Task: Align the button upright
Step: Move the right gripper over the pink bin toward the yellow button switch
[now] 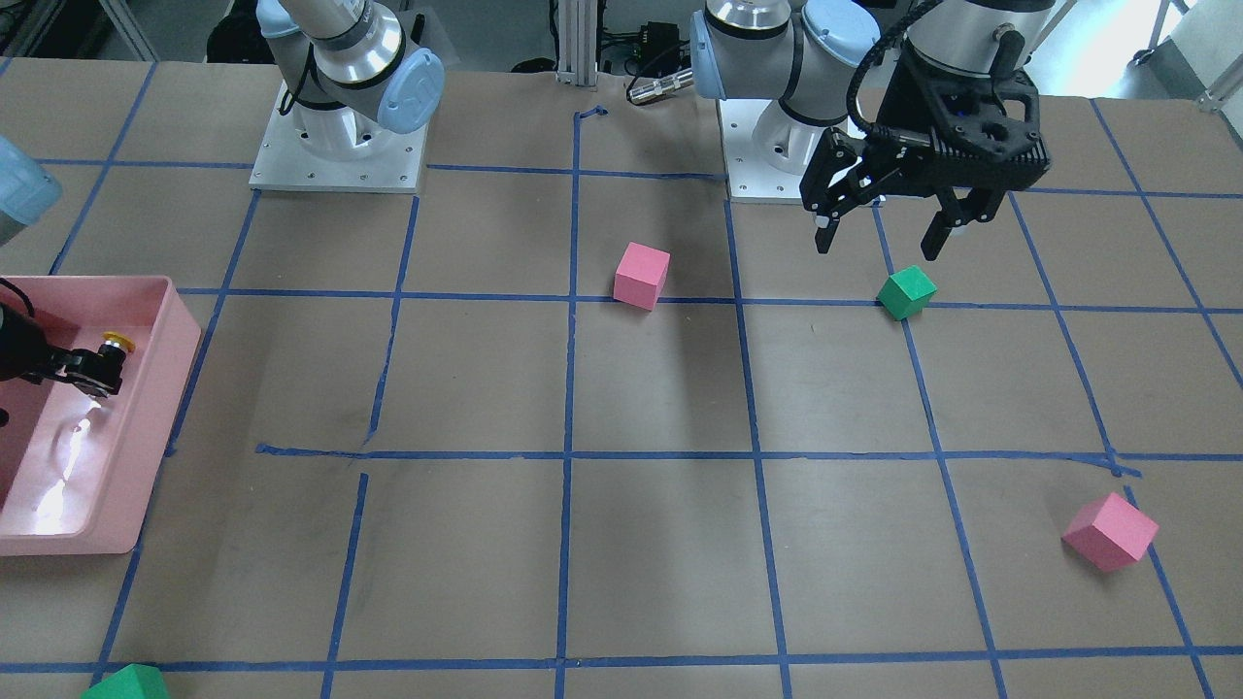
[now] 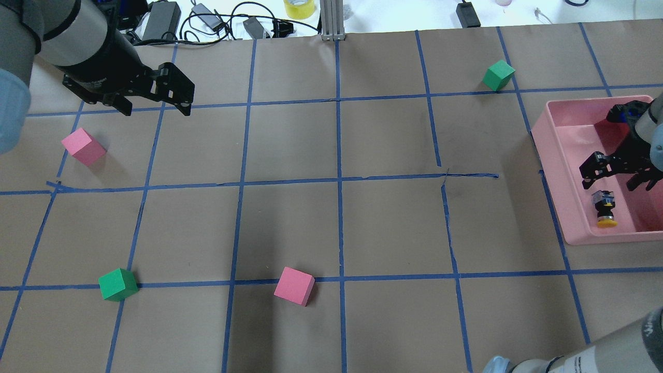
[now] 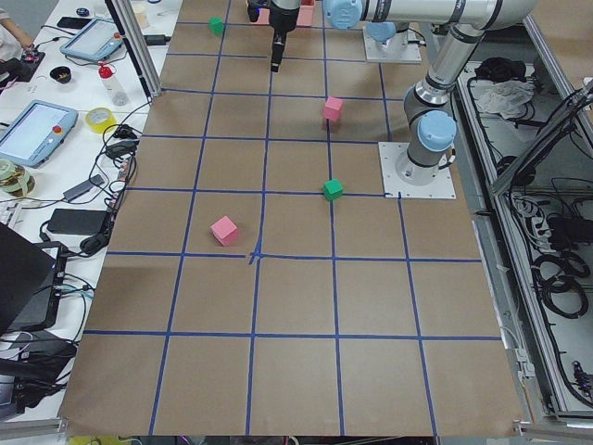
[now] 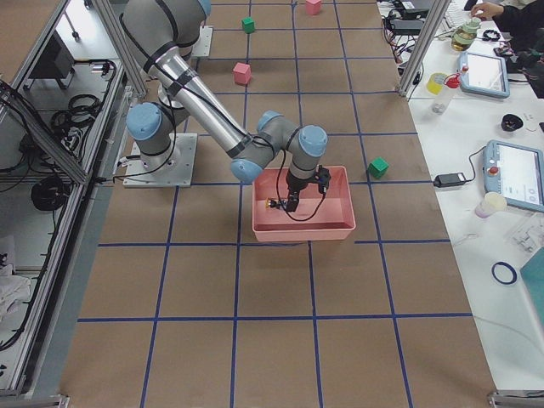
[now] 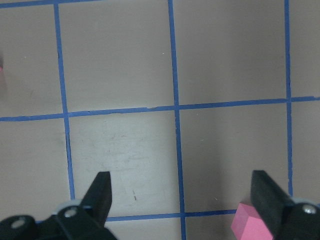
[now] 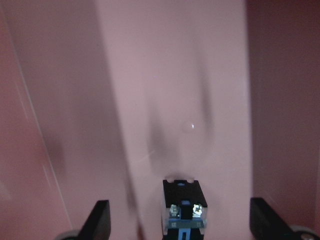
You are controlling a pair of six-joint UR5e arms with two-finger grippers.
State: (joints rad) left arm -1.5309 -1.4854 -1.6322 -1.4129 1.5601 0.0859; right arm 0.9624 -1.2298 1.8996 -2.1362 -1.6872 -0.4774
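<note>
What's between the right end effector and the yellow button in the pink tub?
Nothing. The overhead view shows only bare tub floor between the open right end effector and the button; the right wrist view agrees.

The left gripper is held raised on an outstretched arm, fingers pointed down and spread wide. The right gripper is seen lowered out to the robot's right side, jaws likewise parted.

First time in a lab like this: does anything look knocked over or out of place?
Yes: the button lies on its side in the pink tray, yellow cap pointing sideways rather than up.
</note>
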